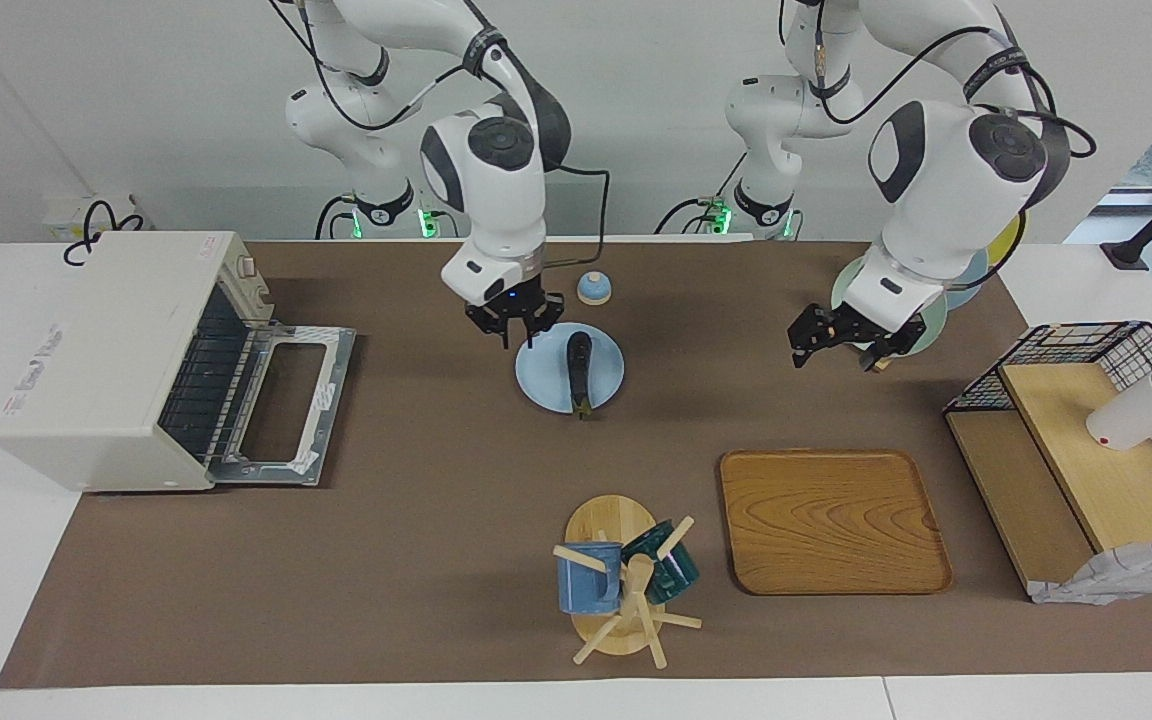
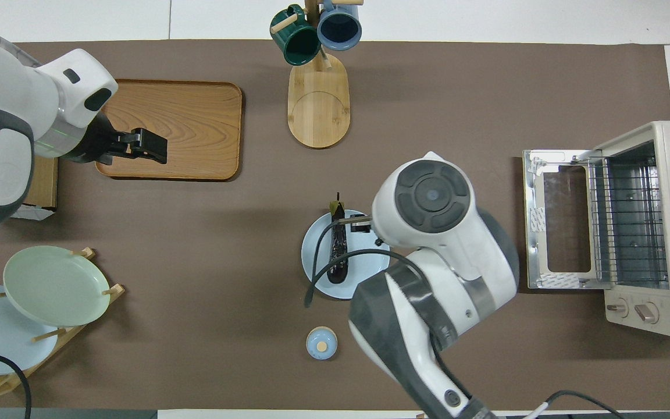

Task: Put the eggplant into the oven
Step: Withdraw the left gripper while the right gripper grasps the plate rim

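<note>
Here the eggplant (image 1: 578,368) lies on a light blue plate (image 1: 546,385) mid-desk, well apart from the oven (image 1: 106,360), whose door hangs open. The right end effector (image 1: 514,328) hovers over the plate's edge beside the eggplant, fingers seemingly apart. The left end effector (image 1: 834,350) waits raised over the wooden tray, its fingers apart.

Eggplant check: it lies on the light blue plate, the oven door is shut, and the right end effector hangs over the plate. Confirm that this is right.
One point is wrong: the oven door is open, folded down flat onto the table, as the facing view shows. The rest holds: the eggplant lies on the light blue plate, and the right end effector hangs over the plate's edge.
</note>
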Robot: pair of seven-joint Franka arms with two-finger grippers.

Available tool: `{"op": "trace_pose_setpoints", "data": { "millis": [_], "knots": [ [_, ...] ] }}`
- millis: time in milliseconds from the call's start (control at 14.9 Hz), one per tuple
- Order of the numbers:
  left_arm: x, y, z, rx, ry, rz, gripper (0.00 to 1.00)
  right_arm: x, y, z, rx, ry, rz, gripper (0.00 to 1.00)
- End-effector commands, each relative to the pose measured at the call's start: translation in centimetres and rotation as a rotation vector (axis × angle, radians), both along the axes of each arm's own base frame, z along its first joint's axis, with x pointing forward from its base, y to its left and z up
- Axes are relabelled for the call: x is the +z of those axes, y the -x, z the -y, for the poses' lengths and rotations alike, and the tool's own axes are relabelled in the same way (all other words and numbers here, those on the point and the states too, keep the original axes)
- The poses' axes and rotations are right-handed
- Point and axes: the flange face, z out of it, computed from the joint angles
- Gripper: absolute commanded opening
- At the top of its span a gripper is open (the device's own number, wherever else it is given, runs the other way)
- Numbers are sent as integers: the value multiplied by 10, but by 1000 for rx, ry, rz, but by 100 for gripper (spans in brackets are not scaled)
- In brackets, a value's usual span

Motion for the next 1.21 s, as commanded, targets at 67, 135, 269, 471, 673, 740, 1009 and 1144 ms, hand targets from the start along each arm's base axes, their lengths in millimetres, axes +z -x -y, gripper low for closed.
{"op": "trace_pose_setpoints", "data": {
  "millis": [67,135,269,471,673,740,1009,1144],
  "knots": [
    [39,21,-18,-5,-69,5,100,-17,16,-103,-48,-30,22,34],
    [44,25,-18,-9,-84,12,100,-37,32,-136,-60,-17,14,34],
    [52,32,-19,-10,-88,6,100,-79,48,-160,-58,-18,40,34],
    [57,41,-21,-12,-100,-40,100,-105,59,-157,-11,14,75,34],
    [65,47,-25,-6,-101,-39,100,-117,70,-153,60,73,106,38],
    [66,48,-24,-7,-101,-40,100,-119,72,-152,70,77,113,40],
    [72,59,-28,-7,-104,-55,100,-142,87,-140,86,54,119,42],
    [73,57,-27,-8,-102,-45,100,-142,87,-139,85,60,115,32]
  ]
}}
